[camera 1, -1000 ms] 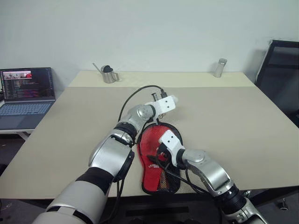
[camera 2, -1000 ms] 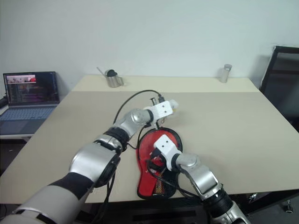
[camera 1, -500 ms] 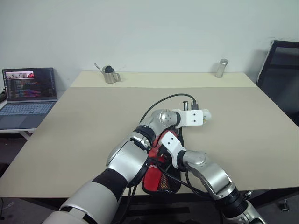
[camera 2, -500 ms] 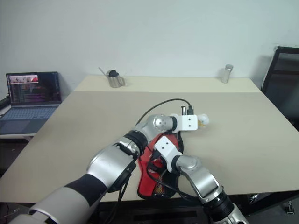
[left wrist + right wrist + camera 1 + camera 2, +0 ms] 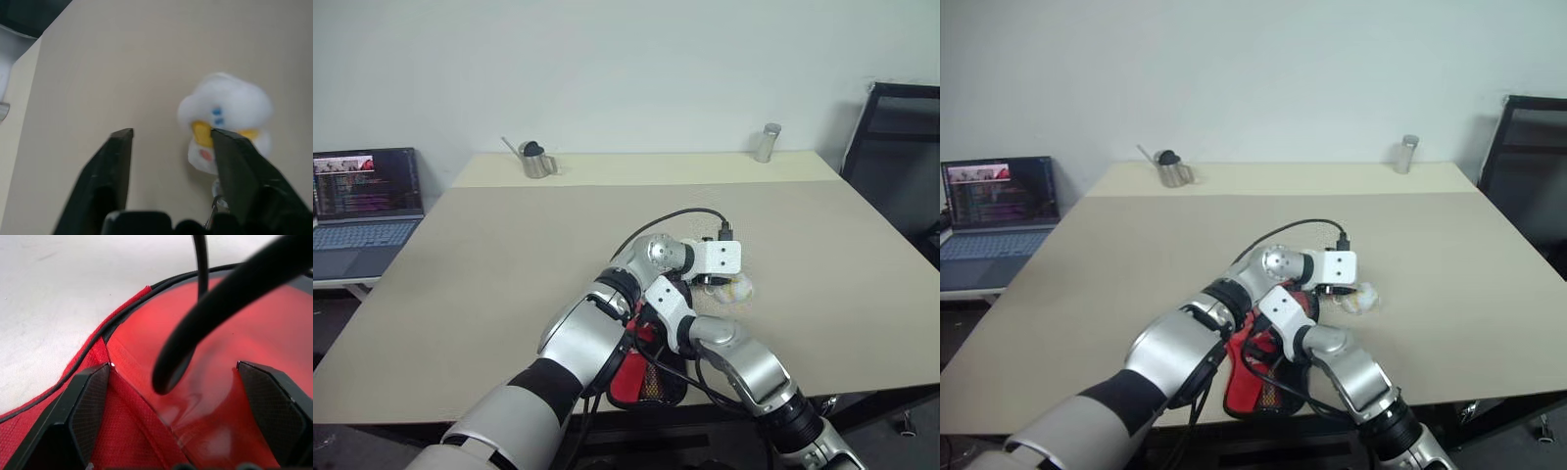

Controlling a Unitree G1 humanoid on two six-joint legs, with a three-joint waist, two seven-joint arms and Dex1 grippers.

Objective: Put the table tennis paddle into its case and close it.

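Note:
The case (image 5: 641,377), red and black with a mesh pocket, lies near the table's front edge, mostly covered by my arms. Its white fluffy zipper pull (image 5: 737,290) rests on the table to the right of it. My left gripper (image 5: 171,134) hovers over the pull, open and empty, with the pull (image 5: 230,105) just past one fingertip. My right gripper (image 5: 173,366) stands open low over the case's red fabric (image 5: 132,440), and a black cable crosses in front of it. The table tennis paddle is hidden.
A laptop (image 5: 367,196) sits on a side desk to the left. A metal pitcher (image 5: 536,160) and a metal cylinder (image 5: 766,143) stand at the table's far edge. A black chair (image 5: 901,147) is at the right.
My left gripper swung right with the white pull pinched in it and opened, leaving the pull lying there. The right gripper stayed over the case.

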